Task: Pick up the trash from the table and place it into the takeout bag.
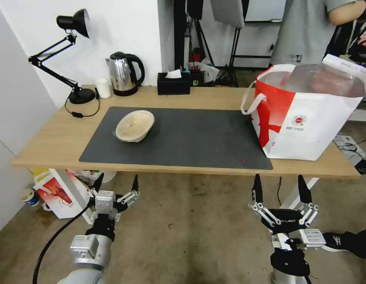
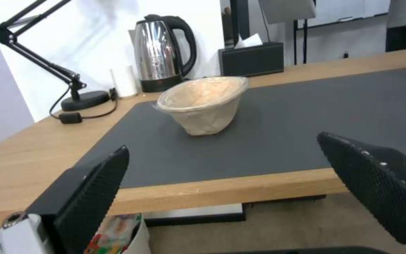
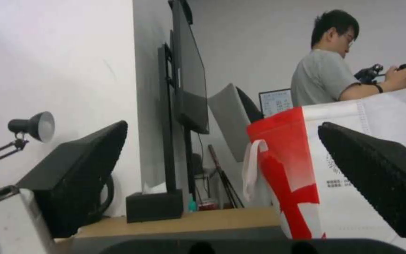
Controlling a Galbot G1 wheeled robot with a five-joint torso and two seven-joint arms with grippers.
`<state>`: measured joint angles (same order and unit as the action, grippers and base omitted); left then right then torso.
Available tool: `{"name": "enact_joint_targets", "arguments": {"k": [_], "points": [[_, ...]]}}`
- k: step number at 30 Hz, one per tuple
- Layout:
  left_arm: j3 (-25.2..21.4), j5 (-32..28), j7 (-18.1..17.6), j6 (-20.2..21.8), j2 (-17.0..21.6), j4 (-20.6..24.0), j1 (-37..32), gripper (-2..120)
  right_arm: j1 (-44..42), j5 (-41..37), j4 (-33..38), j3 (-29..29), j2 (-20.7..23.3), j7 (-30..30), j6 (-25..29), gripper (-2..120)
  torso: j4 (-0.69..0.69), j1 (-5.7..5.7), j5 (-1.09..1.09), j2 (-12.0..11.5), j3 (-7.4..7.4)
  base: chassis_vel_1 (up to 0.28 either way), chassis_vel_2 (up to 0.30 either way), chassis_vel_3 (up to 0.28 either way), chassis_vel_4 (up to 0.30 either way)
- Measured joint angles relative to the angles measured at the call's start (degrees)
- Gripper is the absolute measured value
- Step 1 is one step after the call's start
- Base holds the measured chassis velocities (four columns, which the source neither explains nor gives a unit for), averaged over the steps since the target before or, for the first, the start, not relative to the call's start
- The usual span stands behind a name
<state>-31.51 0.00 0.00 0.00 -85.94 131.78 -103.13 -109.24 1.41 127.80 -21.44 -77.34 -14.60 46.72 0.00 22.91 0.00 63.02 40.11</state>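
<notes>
Your beige bowl [image 1: 135, 125] tilted on the mat [image 1: 191, 138], bag [image 1: 309, 114] standing open at table [image 1: 53, 146] right end, left gripper [image 1: 116, 188] and right gripper [image 1: 281, 190] both spread, holding nothing, below the near edge.

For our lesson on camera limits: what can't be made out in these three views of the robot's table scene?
- What lies inside the boxy white-and-red takeout bag: head view, hidden behind its walls and glare off the silvery lining.
- Anything inside the shallow beige bowl: left wrist view, near wall blocks it.
- The bag's far end: right wrist view, cut off by the edge.
</notes>
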Motion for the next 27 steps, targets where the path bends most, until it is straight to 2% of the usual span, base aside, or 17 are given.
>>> {"name": "enact_joint_targets", "arguments": {"k": [27], "points": [[0.0,0.0,0.0,0.0,0.0,0.0,0.0,100,0.1,2.2,-3.0,2.1,-1.3,-0.1,0.5,100,0.00,0.01,-0.01,0.0,0.00,0.000,0.000,0.000,0.000]]}}
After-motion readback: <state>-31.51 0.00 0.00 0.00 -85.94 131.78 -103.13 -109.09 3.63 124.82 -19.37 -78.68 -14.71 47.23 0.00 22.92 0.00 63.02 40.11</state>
